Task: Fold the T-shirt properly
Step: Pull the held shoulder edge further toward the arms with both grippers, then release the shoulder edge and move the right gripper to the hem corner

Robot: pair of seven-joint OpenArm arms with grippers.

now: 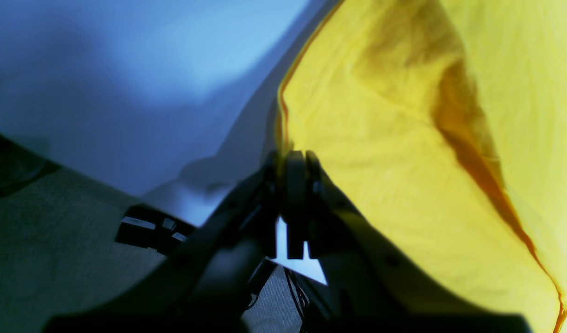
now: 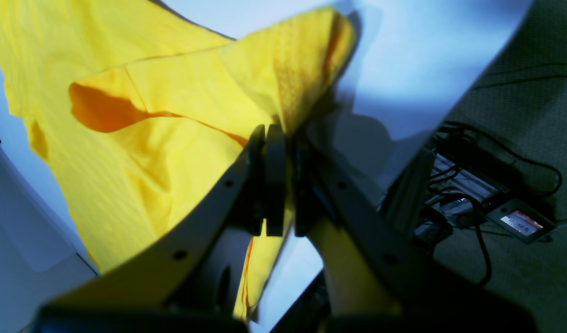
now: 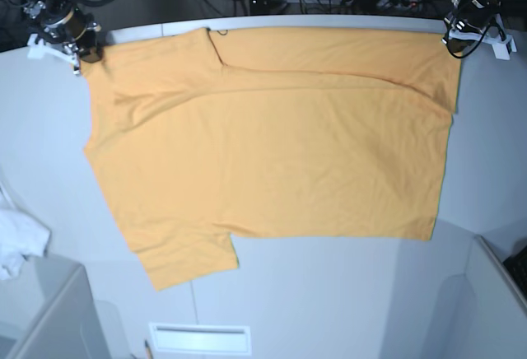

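Pale grey-white table [image 3: 329,293], smooth and matte, filling nearly the whole base view; rounded far edge, cables and dark floor beyond it. Wide bare stretch along the near side and down both flanks.

T-shirt [image 3: 272,153], orange-yellow soft cotton, spread flat across the middle and far part of the table, lying sideways. Far edge folded over into a long band with a diagonal crease running across toward the base view's right. One short sleeve jutting toward the near edge at lower left. Shallow wrinkles only; lower hem straight, right side edge nearly straight. No lettering visible on the upturned side.

Right gripper [image 3: 80,50], black, at the far corner on the base view's left, clenched on a bunched corner of the T-shirt; in the right wrist view, cloth [image 2: 181,115] pinched between the closed fingers [image 2: 275,180] and rising in a peaked fold, ribbed weave just discernible.

Left gripper [image 3: 454,39], at the far corner on the base view's right, clamped on the shirt's edge; left wrist view blurred, but fabric seam [image 1: 283,106] running straight into the shut fingers [image 1: 296,194].

Small white cloth [image 3: 16,240], crumpled, at the table's left margin, well apart from the shirt.

Slot-like recessed panel [image 3: 199,338] in the table's near edge.
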